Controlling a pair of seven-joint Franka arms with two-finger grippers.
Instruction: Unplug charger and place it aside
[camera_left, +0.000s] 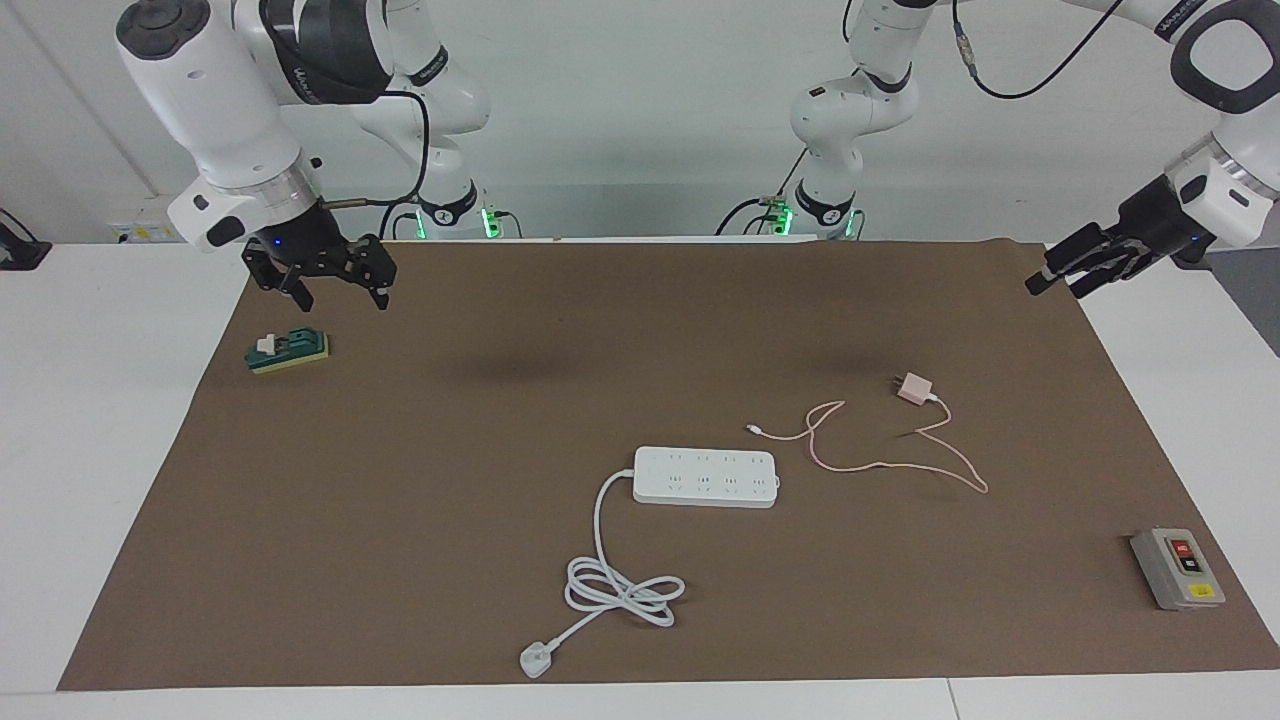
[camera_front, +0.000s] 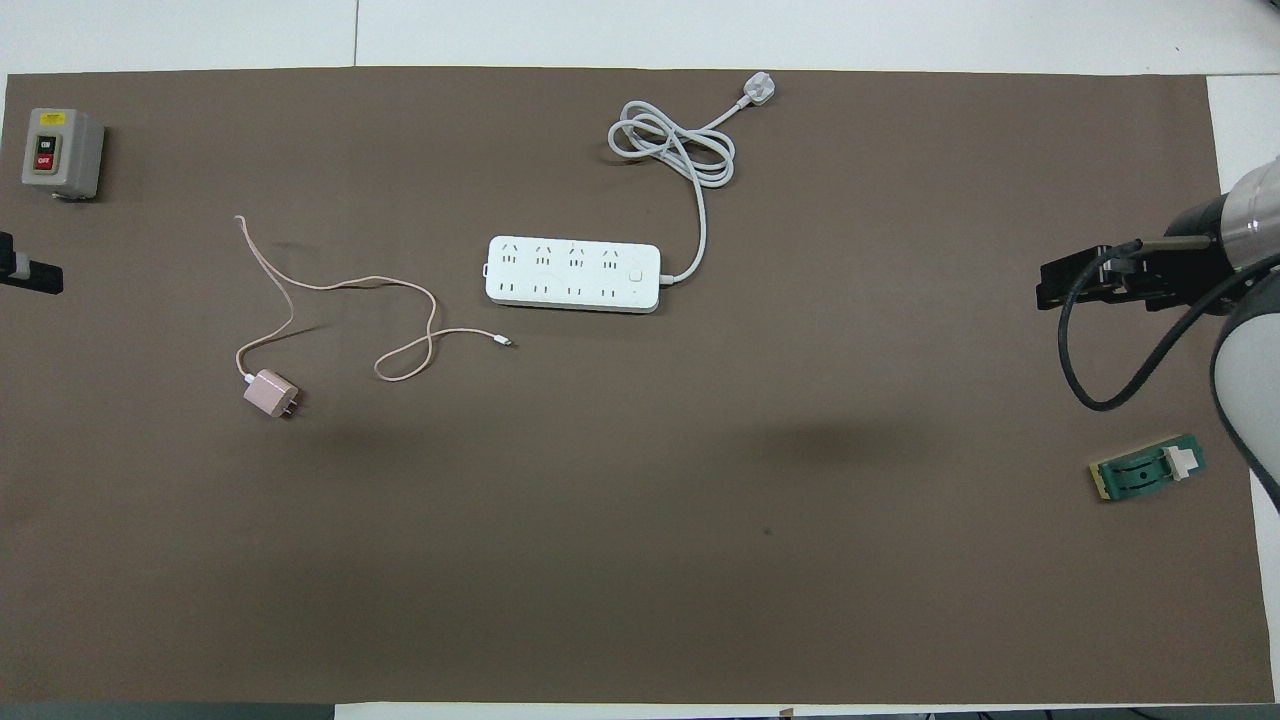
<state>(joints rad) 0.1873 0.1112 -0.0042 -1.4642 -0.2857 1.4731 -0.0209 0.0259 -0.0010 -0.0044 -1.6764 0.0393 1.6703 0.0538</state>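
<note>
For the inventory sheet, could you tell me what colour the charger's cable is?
Pale pink, like the charger itself; its cable shows best in the overhead view.
</note>
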